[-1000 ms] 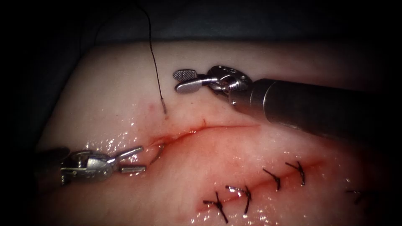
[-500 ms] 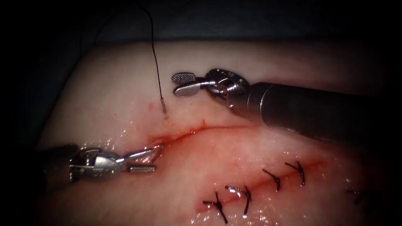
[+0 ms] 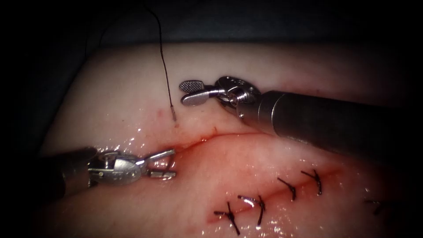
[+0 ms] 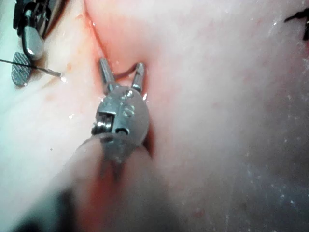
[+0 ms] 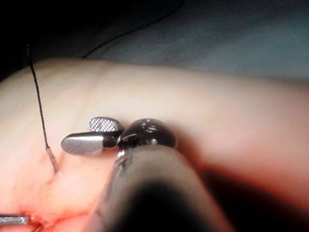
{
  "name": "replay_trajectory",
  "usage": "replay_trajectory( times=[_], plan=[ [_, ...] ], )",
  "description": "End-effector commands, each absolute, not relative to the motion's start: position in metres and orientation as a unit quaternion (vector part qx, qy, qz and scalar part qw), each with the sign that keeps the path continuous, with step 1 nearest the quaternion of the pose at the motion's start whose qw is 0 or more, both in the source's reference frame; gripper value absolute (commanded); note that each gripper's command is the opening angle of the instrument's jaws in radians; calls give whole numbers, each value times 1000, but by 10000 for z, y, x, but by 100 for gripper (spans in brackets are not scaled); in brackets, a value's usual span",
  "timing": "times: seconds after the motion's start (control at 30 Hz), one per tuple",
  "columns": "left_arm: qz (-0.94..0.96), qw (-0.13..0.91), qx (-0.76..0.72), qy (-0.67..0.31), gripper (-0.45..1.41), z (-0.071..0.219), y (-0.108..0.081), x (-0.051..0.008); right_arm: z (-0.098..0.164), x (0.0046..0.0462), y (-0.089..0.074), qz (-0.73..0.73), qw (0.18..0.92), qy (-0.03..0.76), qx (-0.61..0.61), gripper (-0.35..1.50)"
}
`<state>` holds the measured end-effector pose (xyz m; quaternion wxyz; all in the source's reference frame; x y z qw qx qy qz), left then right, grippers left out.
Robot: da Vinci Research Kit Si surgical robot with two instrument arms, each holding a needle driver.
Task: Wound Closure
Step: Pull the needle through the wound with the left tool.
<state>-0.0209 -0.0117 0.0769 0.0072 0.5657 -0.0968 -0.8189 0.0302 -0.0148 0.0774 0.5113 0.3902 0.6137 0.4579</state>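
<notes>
Left tool [image 3: 162,164] spread at the left end of the cut [image 3: 220,134], straddling the needle's [image 4: 123,72] exposed arc without pinching it. Needle buried in the tissue [image 3: 246,163], swaged end [image 3: 174,115] with thread [image 3: 164,61] poking out just beside the right tool [image 3: 190,92]. Right tool spread, holding nothing.

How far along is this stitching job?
Done: four stitches close the lower cut. In hand: the needle sits in the tissue at the upper cut's left end, thread trailing; the left tool is open around it, the right tool open, both holding nothing. Left: the upper cut, unstitched.
</notes>
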Motion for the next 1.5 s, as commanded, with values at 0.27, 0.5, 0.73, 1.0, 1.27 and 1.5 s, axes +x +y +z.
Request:
replay_trajectory(
  times=[0.27,0.5,0.73,1.0,1.27,1.5],
  plan=[
    [-832,4,554,-21,-45,771,-103,-212,775,312,-143,455,512,616,388,78],
    [-811,-38,580,68,-45,751,-101,-216,775,313,-143,455,512,616,388,74],
    [-775,-121,590,192,-45,718,-99,-219,775,313,-144,455,513,616,388,67],
    [-750,-163,584,263,-45,696,-102,-222,776,313,-145,455,513,616,387,59],
    [-695,-147,612,348,-45,653,-114,-226,777,313,-150,453,515,617,386,54],
    [-680,-103,647,330,-45,619,-118,-224,777,309,-151,457,516,615,383,51]
  ],
)
